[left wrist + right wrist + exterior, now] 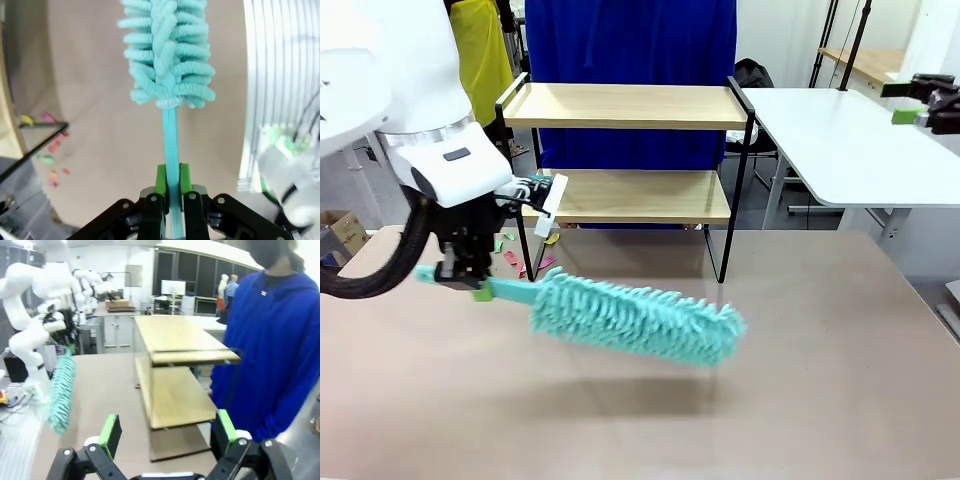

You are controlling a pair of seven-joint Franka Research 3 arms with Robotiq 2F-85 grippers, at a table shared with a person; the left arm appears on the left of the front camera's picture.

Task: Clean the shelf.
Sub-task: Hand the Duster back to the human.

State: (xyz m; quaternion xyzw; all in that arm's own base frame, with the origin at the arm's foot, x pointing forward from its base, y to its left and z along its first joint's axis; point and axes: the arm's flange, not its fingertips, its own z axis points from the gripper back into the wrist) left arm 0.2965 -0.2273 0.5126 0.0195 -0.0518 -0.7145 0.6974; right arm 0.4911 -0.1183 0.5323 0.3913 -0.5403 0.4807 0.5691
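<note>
The shelf (630, 108) stands at the far side of the tan table, its two wooden boards bare. My left gripper (470, 283) is shut on the handle of a teal fluffy duster (635, 320), held level above the table in front of the shelf and apart from it. In the left wrist view the green pads (161, 181) clamp the thin handle, and the duster head (167, 50) points away. My right gripper (167, 430) is open and holds nothing, facing the shelf (175, 370) from its side. It also shows at the upper right (912, 105).
Several small coloured scraps (520, 258) lie on the table by the shelf's left legs, also seen as scraps (50, 150). A person in a blue top (270, 350) stands behind the shelf. A white table (850, 140) stands at the right rear.
</note>
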